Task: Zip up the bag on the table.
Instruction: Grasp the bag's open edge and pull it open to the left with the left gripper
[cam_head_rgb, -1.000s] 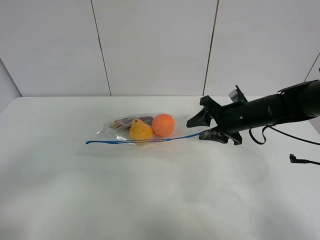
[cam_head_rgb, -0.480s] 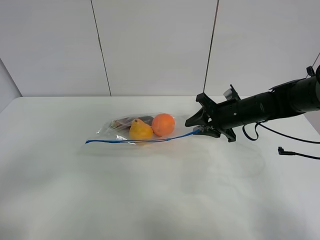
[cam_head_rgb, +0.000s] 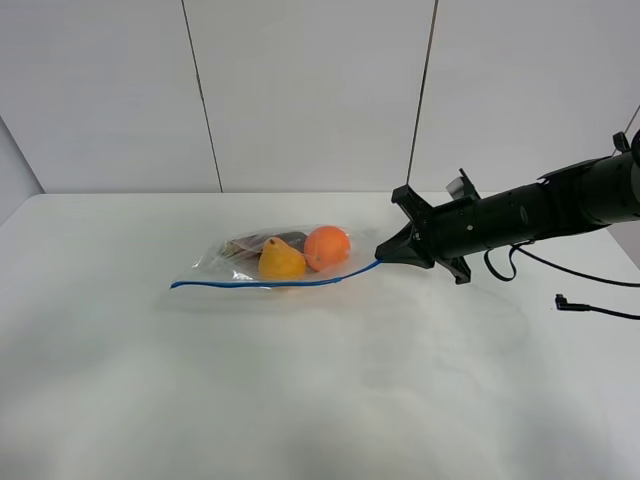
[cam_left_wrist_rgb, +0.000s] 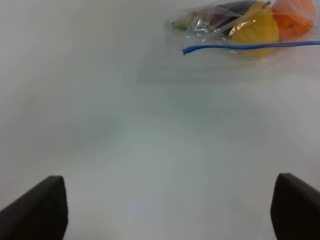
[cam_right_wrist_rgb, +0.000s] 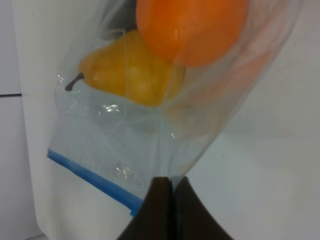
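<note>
The clear bag (cam_head_rgb: 255, 268) lies on the white table (cam_head_rgb: 300, 400) with an orange (cam_head_rgb: 327, 248), a yellow pear (cam_head_rgb: 281, 261) and a dark item (cam_head_rgb: 270, 241) inside. Its blue zip strip (cam_head_rgb: 270, 283) runs along the near edge. My right gripper (cam_head_rgb: 383, 255) is shut on the bag's right end, by the strip's end. In the right wrist view its gripper (cam_right_wrist_rgb: 167, 187) pinches the plastic beside the strip (cam_right_wrist_rgb: 90, 175). My left gripper (cam_left_wrist_rgb: 170, 179) is open and empty over bare table, well away from the bag (cam_left_wrist_rgb: 220, 22). The left arm is out of the high view.
A black cable (cam_head_rgb: 590, 308) lies on the table at the right, in front of the right arm. The table's far edge meets a white panelled wall (cam_head_rgb: 300, 100).
My right gripper has moved left to the bag's right end and its jaws have shut on the corner. The strip's right end is slightly lifted. The bag's contents have not moved.
</note>
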